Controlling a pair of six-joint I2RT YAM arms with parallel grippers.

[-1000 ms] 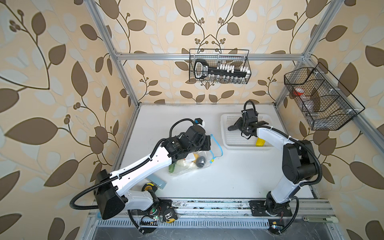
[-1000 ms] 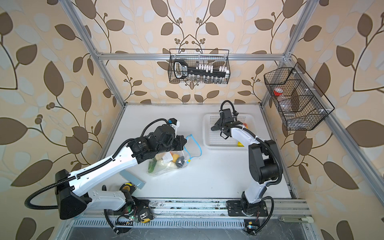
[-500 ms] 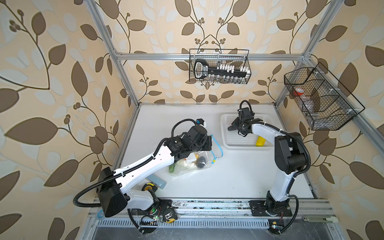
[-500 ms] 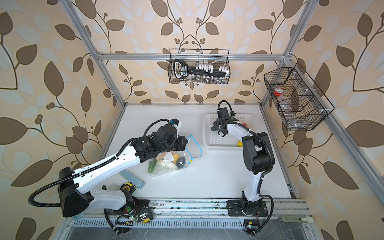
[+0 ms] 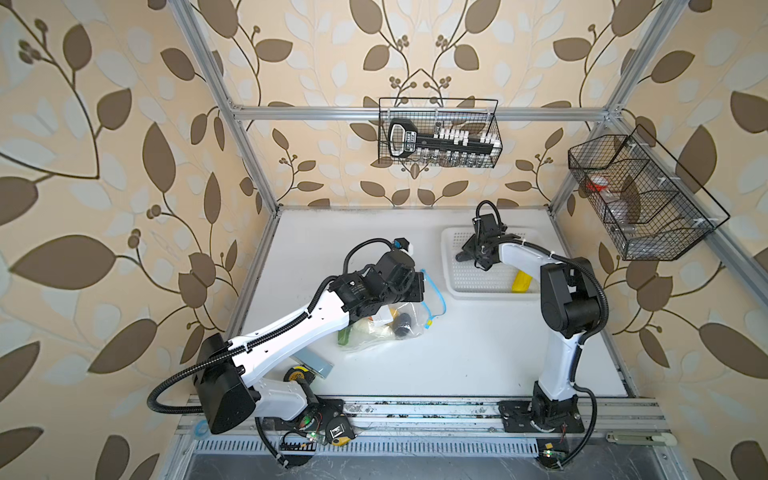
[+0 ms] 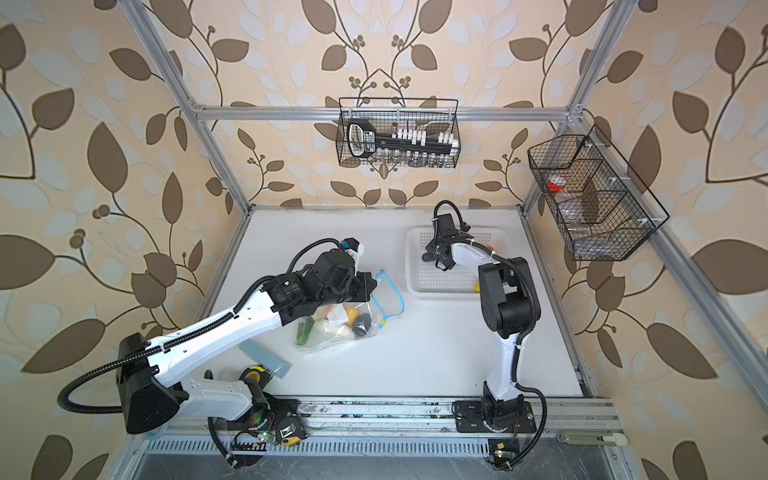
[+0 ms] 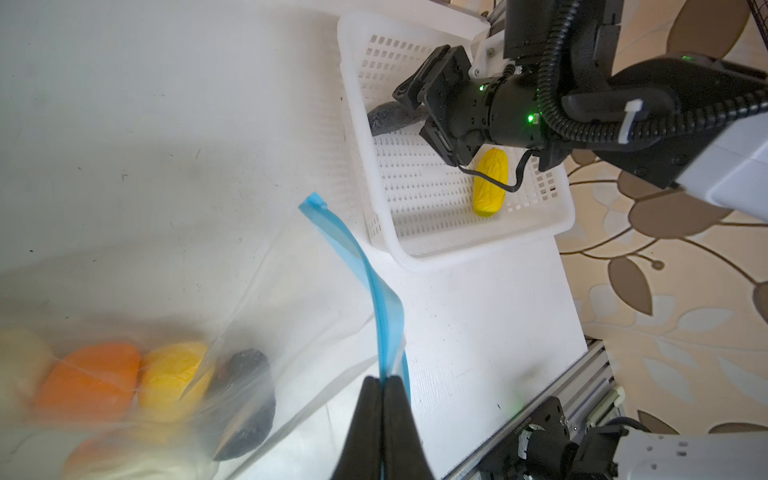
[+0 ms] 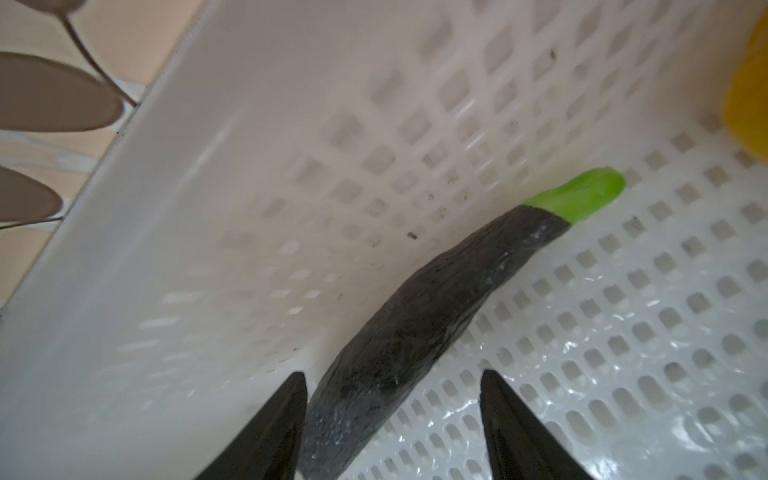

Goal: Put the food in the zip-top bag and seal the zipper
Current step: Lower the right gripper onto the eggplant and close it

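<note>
Pinching the blue zipper (image 7: pixel 353 253), your left gripper (image 7: pixel 381 388) is pressed together on the strip. The zip-top bag (image 7: pixel 266 291) lies just beside it on the bench (image 7: pixel 124 124), holding an orange piece (image 7: pixel 89 374), a yellow piece (image 7: pixel 174 374) and a dark piece (image 7: pixel 245 399). Your right gripper (image 8: pixel 392 386) is spread inside the white basket (image 8: pixel 208 208), with the dark green-tipped vegetable (image 8: pixel 436 303) between its fingers and the yellow corn (image 7: pixel 490 183) apart from it.

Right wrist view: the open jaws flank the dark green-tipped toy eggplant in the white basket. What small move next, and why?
Probably close the right gripper on the dark, green-tipped toy eggplant: its thick end lies between the open jaws, beside the white perforated plastic basket's wall.
</note>
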